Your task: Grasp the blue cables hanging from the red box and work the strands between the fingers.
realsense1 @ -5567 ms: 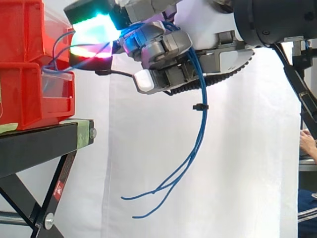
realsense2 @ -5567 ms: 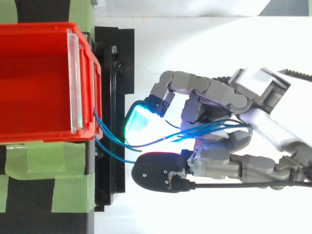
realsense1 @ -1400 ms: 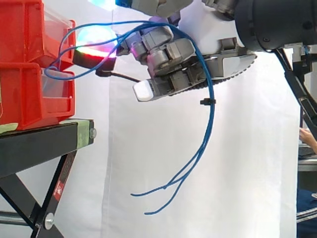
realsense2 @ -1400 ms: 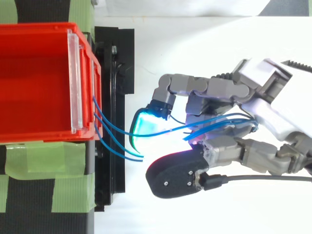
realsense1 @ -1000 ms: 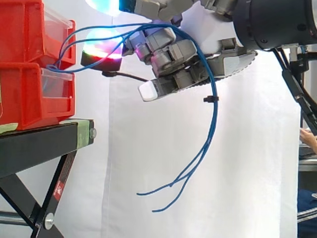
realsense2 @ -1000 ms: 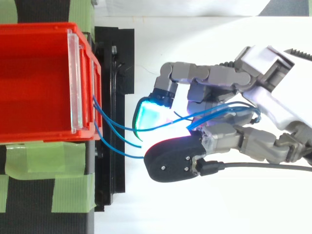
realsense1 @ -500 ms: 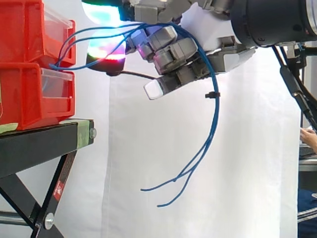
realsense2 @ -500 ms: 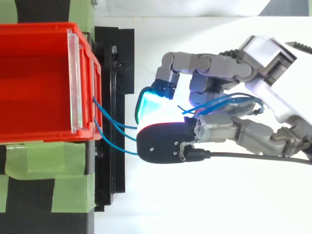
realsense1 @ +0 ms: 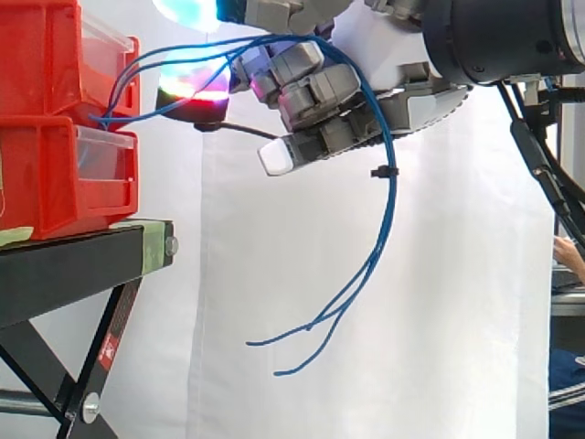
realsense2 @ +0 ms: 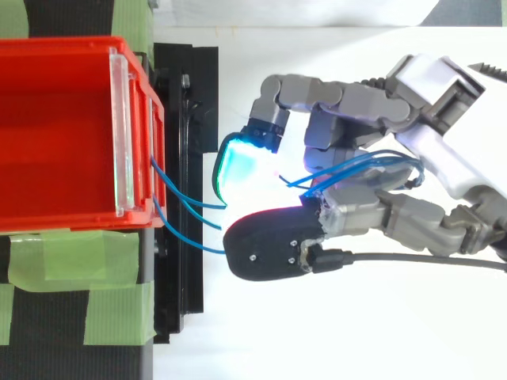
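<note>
Where the blue cables [realsense1: 388,210] left the front of the red box [realsense1: 55,174] on the black stand [realsense1: 82,265], they ran right in a slack arc to the hand [realsense1: 315,96]. There they passed between its curled fingers and dropped away below it. Their loose ends hung free and curled left in front of the white curtain [realsense1: 274,384]. The hand was closed round the strands, with a glowing fingertip [realsense2: 238,170] turned toward the box, near it but apart. A small black tie [realsense1: 377,171] bunched the strands just under the hand. They looked thin, light and limp, with a little spring, and their smooth sheaths would probably slide through the pads. Fixed at the box, they would likely tighten if drawn right. The best hold seemed to be at the bunched run by the tie, where all the strands lay together
</note>
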